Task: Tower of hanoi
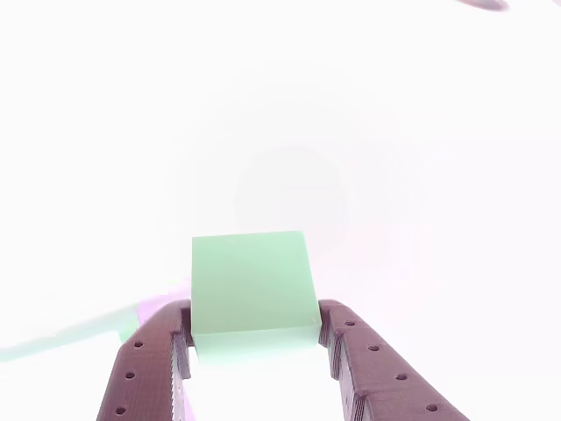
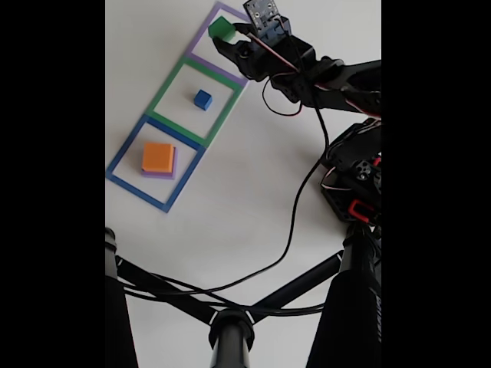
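Observation:
A green foam cube [image 1: 252, 282] sits between my two dark fingers, whose inner faces touch its lower sides; my gripper [image 1: 254, 309] is shut on it. In the fixed view the green cube [image 2: 222, 29] is at the far end of the purple square outline [image 2: 201, 42], with my gripper [image 2: 228, 38] closed around it. A small blue cube [image 2: 202, 99] rests alone inside the green outline [image 2: 165, 92]. Inside the blue outline [image 2: 123, 161], an orange block [image 2: 158, 156] lies on a slightly wider purple slab [image 2: 173, 164].
The arm and its base [image 2: 354, 176] stand at the right of the white table, with a black cable [image 2: 295, 222] trailing across it. Black stand legs [image 2: 230, 326] cross the bottom of the fixed view. The other view is strongly overexposed.

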